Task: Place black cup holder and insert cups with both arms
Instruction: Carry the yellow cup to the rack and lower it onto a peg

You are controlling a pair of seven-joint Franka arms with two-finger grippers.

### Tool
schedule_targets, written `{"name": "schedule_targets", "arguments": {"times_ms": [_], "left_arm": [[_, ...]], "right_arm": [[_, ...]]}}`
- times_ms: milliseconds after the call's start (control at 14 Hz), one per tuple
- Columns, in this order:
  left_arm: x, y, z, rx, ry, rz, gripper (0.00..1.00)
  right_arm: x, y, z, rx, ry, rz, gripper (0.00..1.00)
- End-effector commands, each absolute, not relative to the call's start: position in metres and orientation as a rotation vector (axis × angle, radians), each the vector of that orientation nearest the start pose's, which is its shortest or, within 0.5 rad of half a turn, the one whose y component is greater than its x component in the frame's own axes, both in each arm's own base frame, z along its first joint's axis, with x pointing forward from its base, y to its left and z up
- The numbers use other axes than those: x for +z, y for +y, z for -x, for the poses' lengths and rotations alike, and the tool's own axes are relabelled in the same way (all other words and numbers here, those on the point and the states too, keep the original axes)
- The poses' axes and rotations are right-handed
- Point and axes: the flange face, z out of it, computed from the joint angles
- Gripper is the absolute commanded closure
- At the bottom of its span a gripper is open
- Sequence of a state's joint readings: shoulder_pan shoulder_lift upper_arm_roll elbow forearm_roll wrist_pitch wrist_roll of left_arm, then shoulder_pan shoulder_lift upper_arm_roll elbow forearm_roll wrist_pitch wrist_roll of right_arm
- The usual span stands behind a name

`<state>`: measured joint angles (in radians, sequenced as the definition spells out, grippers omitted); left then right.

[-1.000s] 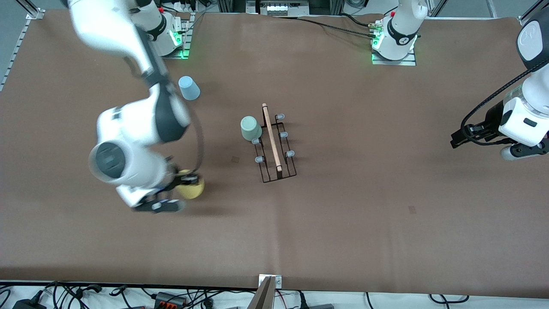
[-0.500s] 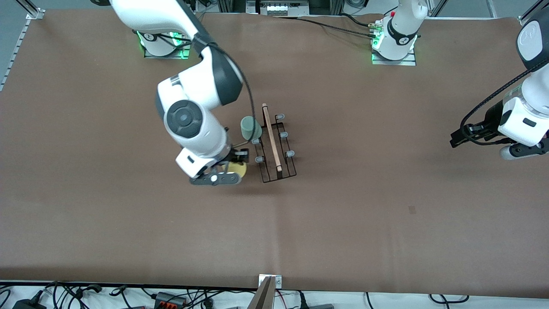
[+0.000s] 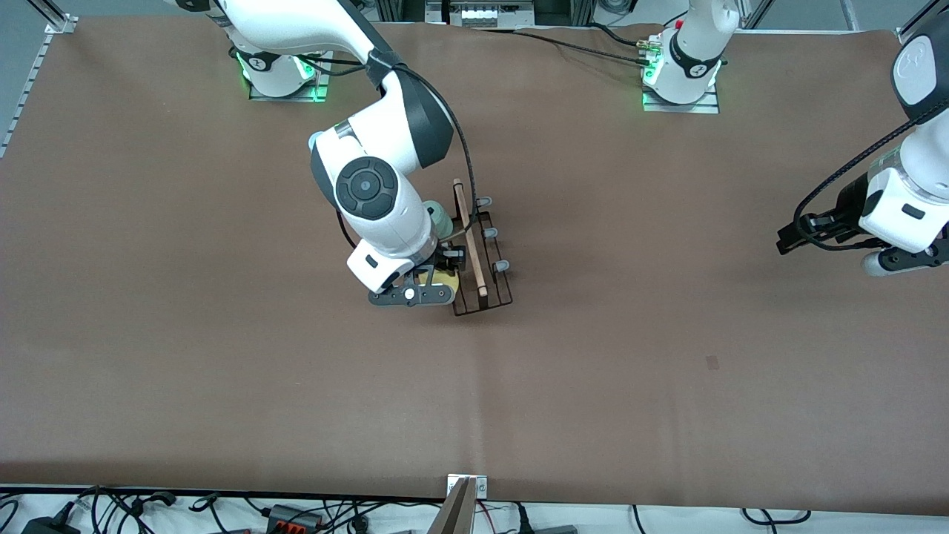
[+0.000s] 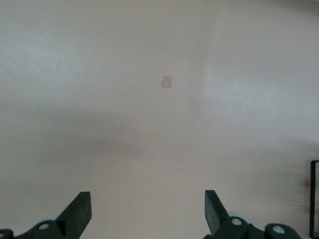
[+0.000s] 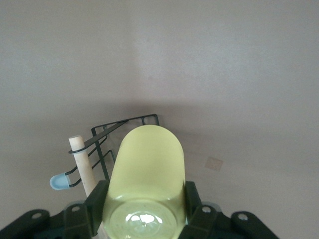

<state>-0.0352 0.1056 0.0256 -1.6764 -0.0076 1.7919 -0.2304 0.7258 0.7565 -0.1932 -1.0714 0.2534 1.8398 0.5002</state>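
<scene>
While my right gripper (image 3: 428, 282) carries the yellow cup (image 5: 145, 169), its jaws pinching the cup's sides, I'm in the insertion step. The black cup holder (image 3: 480, 256) stands on the table (image 3: 667, 371) just beneath and beside those jaws, its wooden handle (image 5: 82, 164) and one grey-tipped peg (image 5: 59, 181) close by the cup. The mint green cup (image 3: 441, 221) sits on a peg, partly hidden by my arm. Next I'd line the cup's mouth over a free peg and lower it. My left gripper (image 4: 144, 214) waits over bare table, jaws spread, well apart from the holder.
</scene>
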Motion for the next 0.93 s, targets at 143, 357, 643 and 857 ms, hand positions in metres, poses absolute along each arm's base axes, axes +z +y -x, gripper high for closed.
{"name": "schedule_targets", "arguments": {"times_ms": [143, 357, 643, 857], "left_arm": [[0.541, -0.008, -0.592, 0.011, -0.335, 3.142, 0.0], [0.541, -0.009, -0.592, 0.011, -0.331, 3.144, 0.0], [0.541, -0.014, -0.592, 0.01, -0.295, 3.142, 0.0], [0.541, -0.009, -0.592, 0.012, -0.226, 3.151, 0.0]], "right_arm": [[0.372, 0.46, -0.607, 0.084, -0.047, 3.027, 0.7], [0.353, 0.462, -0.61, 0.078, -0.043, 3.033, 0.7], [0.325, 0.473, -0.605, 0.104, -0.059, 3.038, 0.61], [0.334, 0.471, -0.606, 0.102, -0.02, 3.037, 0.0]]}}
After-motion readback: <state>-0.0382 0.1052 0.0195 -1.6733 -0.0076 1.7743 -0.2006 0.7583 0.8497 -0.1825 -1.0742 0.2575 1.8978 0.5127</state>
